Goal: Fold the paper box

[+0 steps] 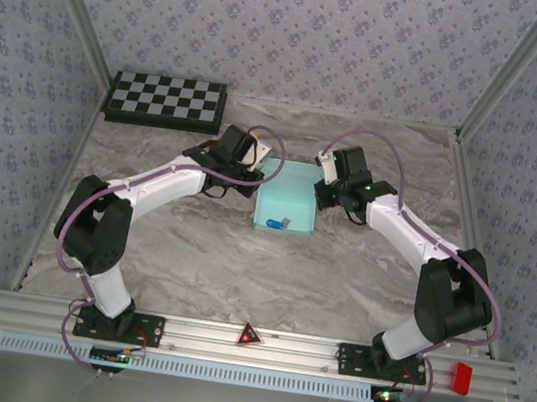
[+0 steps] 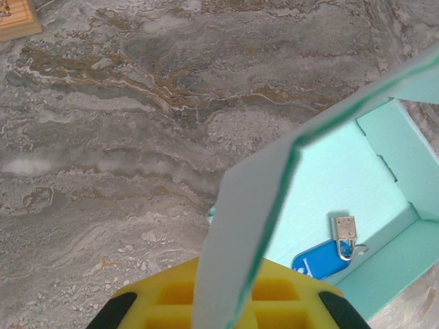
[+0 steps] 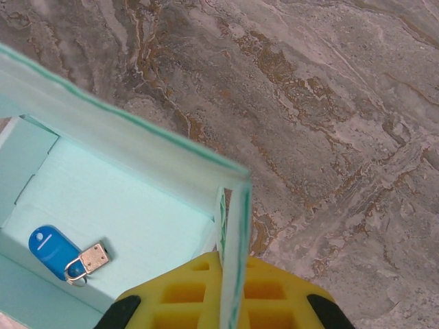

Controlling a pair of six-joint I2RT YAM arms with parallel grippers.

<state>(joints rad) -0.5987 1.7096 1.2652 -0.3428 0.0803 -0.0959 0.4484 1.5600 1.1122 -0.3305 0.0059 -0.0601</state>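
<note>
The step in hand looks like folding the side walls of the box (image 1: 288,204), and it wants both arms working as a pair: swing each pinched panel along its crease at the same pace, pull neither outward, and press the base flat on the table (image 1: 200,252) so the thin card bends at the score and not beside it. A light, steady pinch should do; harder squeezing would likely dent the card. The blue tag (image 2: 319,260) with its small metal piece lies loose inside the box, toward its near wall, so tilting the box could slide it into a corner that has to close. The left hand (image 2: 223,301) is closed to the thickness of the card, its yellow pads clamped on a raised flap (image 2: 254,226) at the box's left side. The right hand (image 3: 230,295) is likewise closed, gripping the upright wall (image 3: 137,151) at the box's right corner, the card edge running between its pads. The box sits between the two hands, with the checkerboard (image 1: 167,100) well apart, beyond the box's far left.
</note>
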